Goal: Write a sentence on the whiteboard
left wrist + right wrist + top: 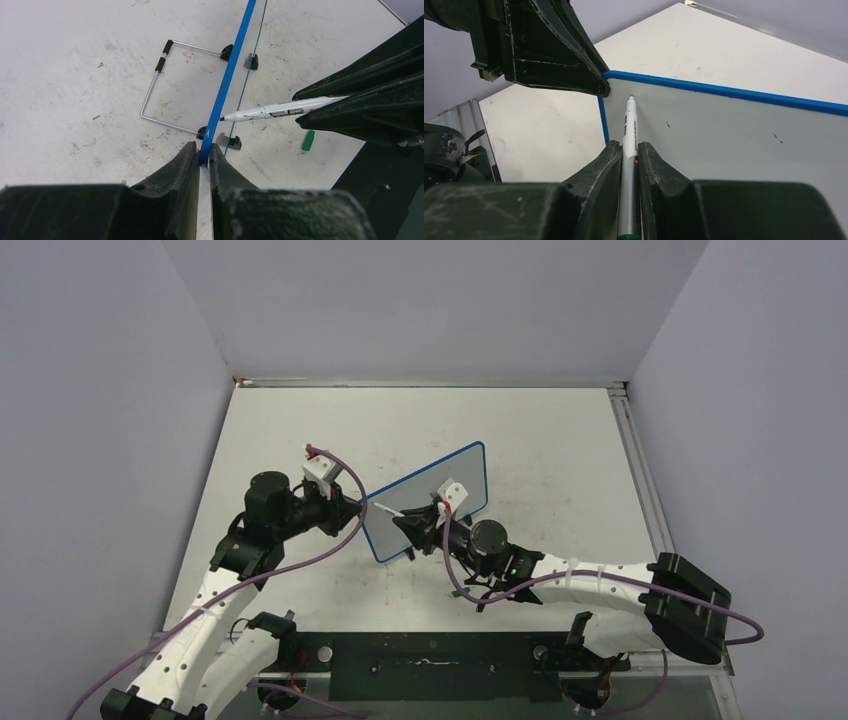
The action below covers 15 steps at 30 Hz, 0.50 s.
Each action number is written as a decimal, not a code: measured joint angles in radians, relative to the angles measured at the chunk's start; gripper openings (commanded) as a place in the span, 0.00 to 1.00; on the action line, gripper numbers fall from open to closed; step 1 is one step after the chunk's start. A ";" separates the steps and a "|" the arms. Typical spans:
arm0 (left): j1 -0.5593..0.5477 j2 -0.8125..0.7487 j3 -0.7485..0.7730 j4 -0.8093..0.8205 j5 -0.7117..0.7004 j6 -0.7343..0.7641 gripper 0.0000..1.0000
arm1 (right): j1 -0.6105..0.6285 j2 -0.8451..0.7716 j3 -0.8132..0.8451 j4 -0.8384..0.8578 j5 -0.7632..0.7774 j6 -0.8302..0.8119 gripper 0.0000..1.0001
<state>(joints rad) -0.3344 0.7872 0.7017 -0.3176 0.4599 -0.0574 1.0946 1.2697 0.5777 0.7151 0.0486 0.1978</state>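
Left pincer (360,508), out over the big white surface (560,440), is shut tight on the top left corner of the whiteboard (430,480). The board stands up on its little feet, and the right pincer (402,524) in front of it is shut on the marker (630,120). The marker tip (222,118) is right by that corner, touching or not I cannot tell, and no green words show, so I think writing is about to start. Next the tip must press softly and slide along, while the green cap (308,140) lies beside the board.
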 measured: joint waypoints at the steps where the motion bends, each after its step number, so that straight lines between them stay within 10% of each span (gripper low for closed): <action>1: 0.000 0.000 0.000 0.000 -0.003 0.000 0.00 | 0.000 0.006 0.000 0.002 0.000 0.000 0.05; 15: -0.001 0.000 0.000 0.000 -0.014 0.004 0.00 | 0.017 0.050 0.000 0.008 -0.003 -0.004 0.05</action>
<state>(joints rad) -0.3351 0.7876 0.7017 -0.3180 0.4454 -0.0536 1.1114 1.3197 0.5781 0.7231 0.0456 0.1940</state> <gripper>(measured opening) 0.090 0.151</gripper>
